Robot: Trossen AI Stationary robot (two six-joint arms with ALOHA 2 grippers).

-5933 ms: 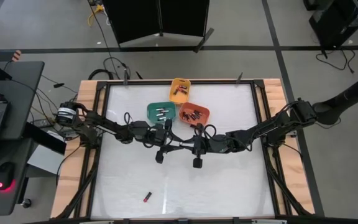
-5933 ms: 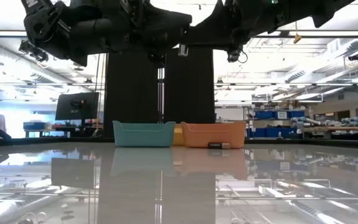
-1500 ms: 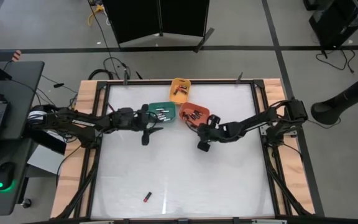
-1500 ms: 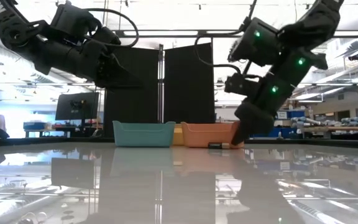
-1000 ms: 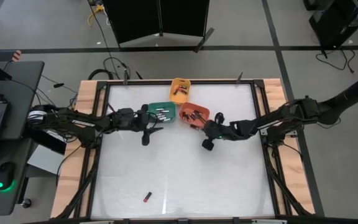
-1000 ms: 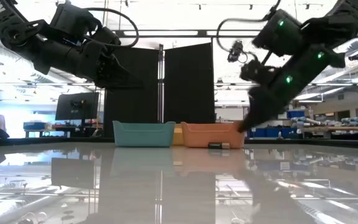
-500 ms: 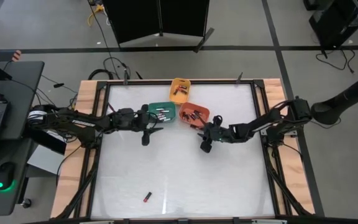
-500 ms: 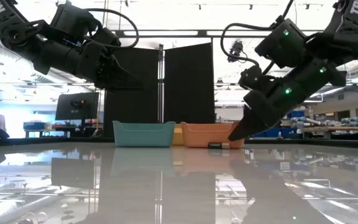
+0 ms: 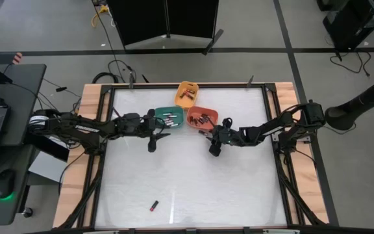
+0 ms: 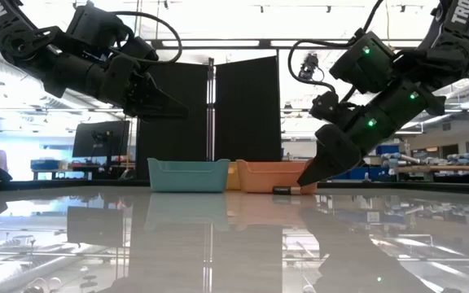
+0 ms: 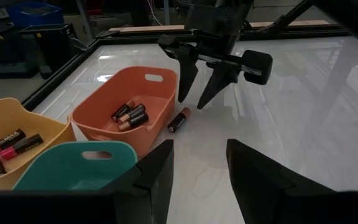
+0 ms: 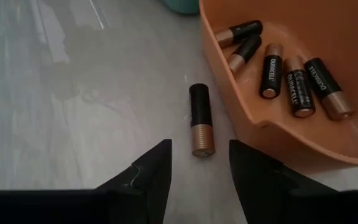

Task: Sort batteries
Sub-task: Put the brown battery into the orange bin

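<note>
Lowered right fingers [image 12: 160,163] straddling battery [image 12: 201,119]

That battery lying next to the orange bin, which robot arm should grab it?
Probably the right: its open gripper hangs just above the battery beside the orange bin. The left gripper waits by the teal bin.

table: white glossy top [image 9: 193,182] in a black frame with wooden side boards.
orange bin: [image 9: 211,116] on the table's far middle, dark copper-tipped batteries inside.
teal bin: [image 9: 158,116] just left of the orange bin, small cells inside.
yellow bin: [image 9: 188,86] behind both, at the far edge.
loose battery: [image 12: 201,119] black and copper, flat on the table just beside the orange bin's wall.
red battery: [image 9: 154,206] alone near the front edge, well apart from the bins.
</note>
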